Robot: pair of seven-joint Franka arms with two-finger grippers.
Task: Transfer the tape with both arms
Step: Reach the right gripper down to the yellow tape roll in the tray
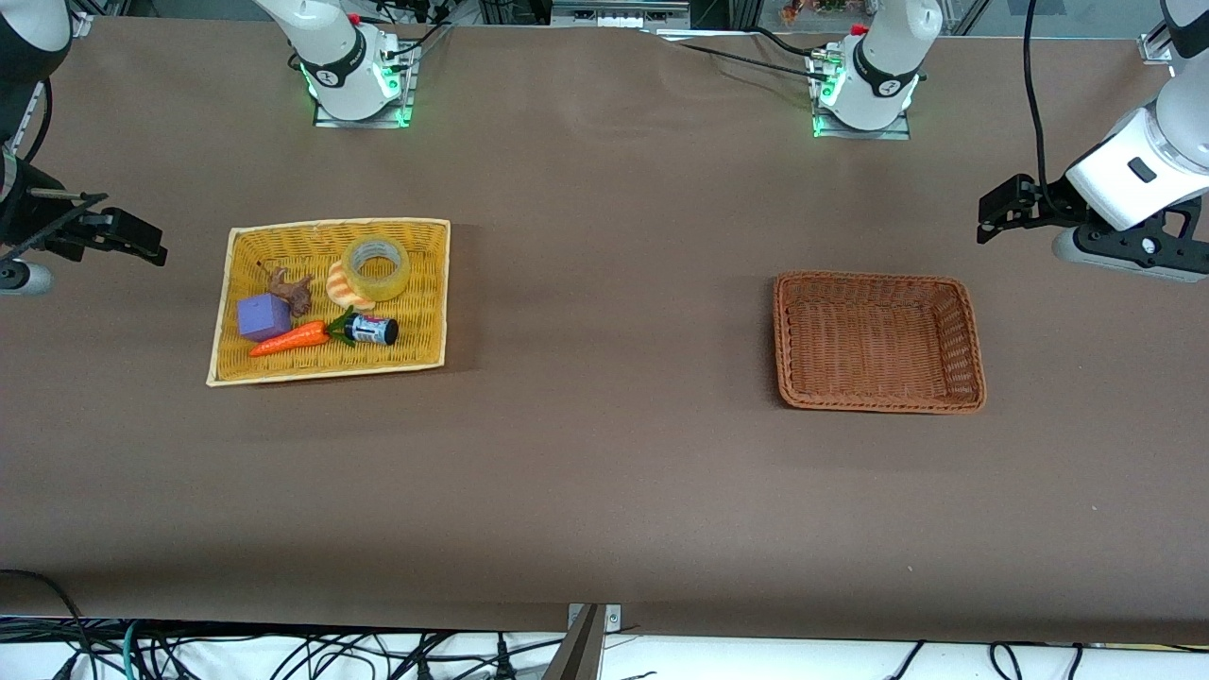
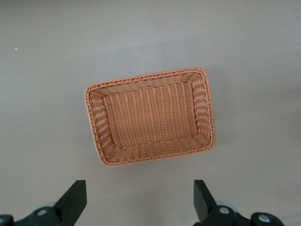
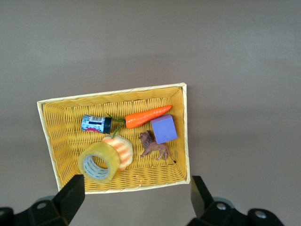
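The tape (image 1: 383,281), a yellowish roll with a wide pale core, leans on a striped orange croissant toy (image 1: 340,286) in the yellow basket (image 1: 416,331). It also shows in the right wrist view (image 3: 109,155). My right gripper (image 1: 118,234) is open and empty, up over the bare table at the right arm's end, beside the yellow basket; its wrist view (image 3: 137,181) looks down on the basket (image 3: 113,93). My left gripper (image 1: 1006,210) is open and empty over the table at the left arm's end; in its wrist view (image 2: 139,186) it is beside the brown basket (image 2: 150,117).
The yellow basket also holds a purple cube (image 1: 263,316), a toy carrot (image 1: 288,338), a small dark bottle (image 1: 373,330) and a brown animal figure (image 1: 291,288). The brown wicker basket (image 1: 878,340) holds nothing. Brown tabletop lies between the two baskets.
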